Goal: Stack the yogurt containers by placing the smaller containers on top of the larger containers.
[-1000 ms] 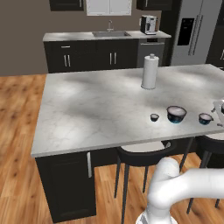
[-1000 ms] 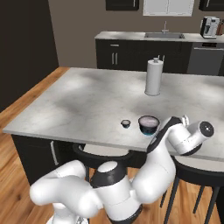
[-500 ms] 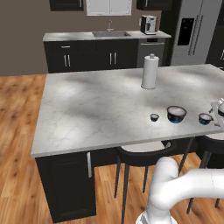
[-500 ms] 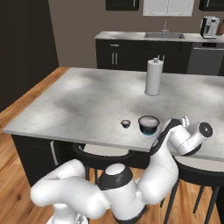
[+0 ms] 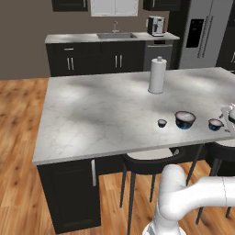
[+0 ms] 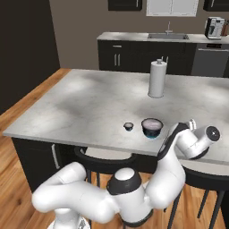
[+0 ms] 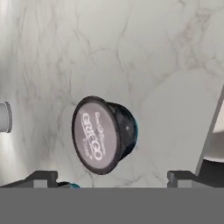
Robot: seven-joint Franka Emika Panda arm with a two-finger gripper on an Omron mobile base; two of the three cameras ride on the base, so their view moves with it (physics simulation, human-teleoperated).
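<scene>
Three yogurt containers stand in a row near the counter's front right. The tiny dark tub [image 5: 162, 123] [image 6: 129, 126] is leftmost. The widest tub [image 5: 185, 120] [image 6: 152, 128], pale-topped with a teal base, is in the middle. The mid-sized tub [image 5: 215, 124] is rightmost. My gripper [image 5: 229, 112] hovers just right of and behind the mid-sized tub. In the hand view the gripper [image 7: 111, 179] is open with nothing between its fingers. Ahead of it stands a dark tub [image 7: 103, 134] with a pale printed lid; I cannot tell which size it is.
A tall white paper-towel roll [image 5: 157, 75] [image 6: 157, 79] stands farther back on the marble island counter [image 5: 105, 114]. Dark stools [image 5: 151, 158] sit under the front edge. The counter's front edge [image 7: 210, 131] runs close to the right of the tub in the hand view.
The hand has shifted only slightly near the right end of the row. The gripper stays open and the three tubs have not moved.
</scene>
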